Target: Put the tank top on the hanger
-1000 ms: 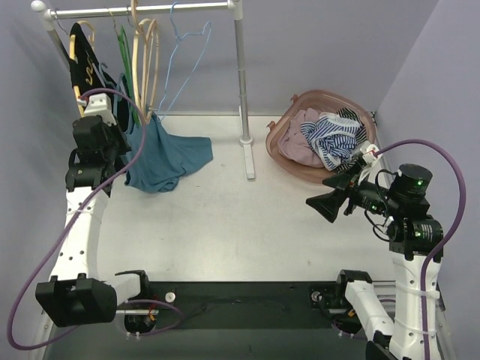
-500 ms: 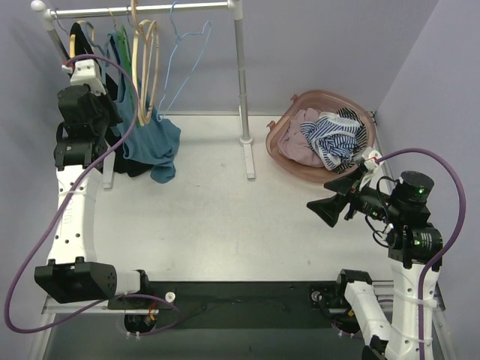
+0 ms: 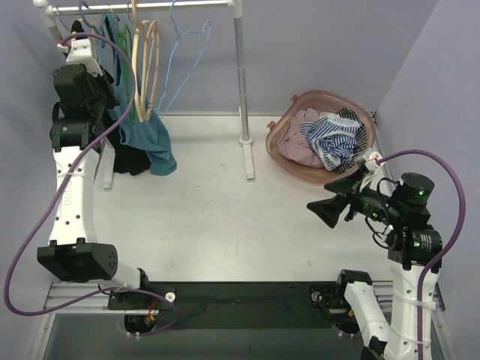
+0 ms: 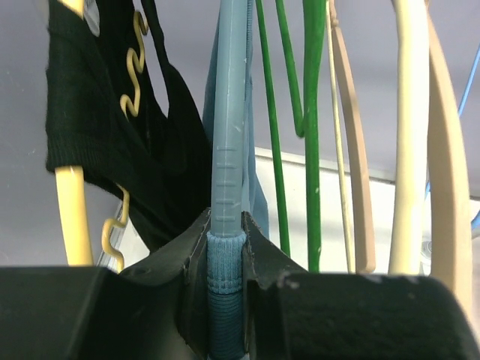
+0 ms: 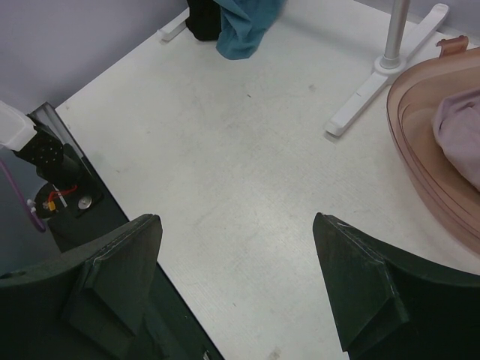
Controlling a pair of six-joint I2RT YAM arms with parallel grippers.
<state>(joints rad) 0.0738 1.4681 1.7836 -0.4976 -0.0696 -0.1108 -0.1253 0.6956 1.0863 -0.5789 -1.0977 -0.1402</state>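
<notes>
My left gripper (image 3: pixel 103 75) is raised near the left end of the clothes rail. In the left wrist view it (image 4: pixel 226 225) is shut on the grey-blue hanger (image 4: pixel 229 135) together with a ribbed teal strap of the tank top (image 4: pixel 225 266) wrapped over the bar. The tank top (image 3: pixel 146 139) hangs down from there, its hem just above the table; the right wrist view also catches it (image 5: pixel 244 26). My right gripper (image 3: pixel 319 210) hovers over the table at the right, open (image 5: pixel 236 225), with nothing between its fingers.
The white rack has a rail (image 3: pixel 150 7), a post (image 3: pixel 241 75) and feet on the table. On it hang a black garment with yellow trim (image 4: pixel 112 112), green hangers (image 4: pixel 311 112), wooden hangers (image 3: pixel 142 67) and a light-blue wire hanger (image 3: pixel 180 52). A pink basket (image 3: pixel 281 150) holds striped cloth (image 3: pixel 337 139).
My left arm has risen and swung back-left towards the rail, lifting the hanger and tank top off the table so the cloth now hangs. The right arm barely moved.
</notes>
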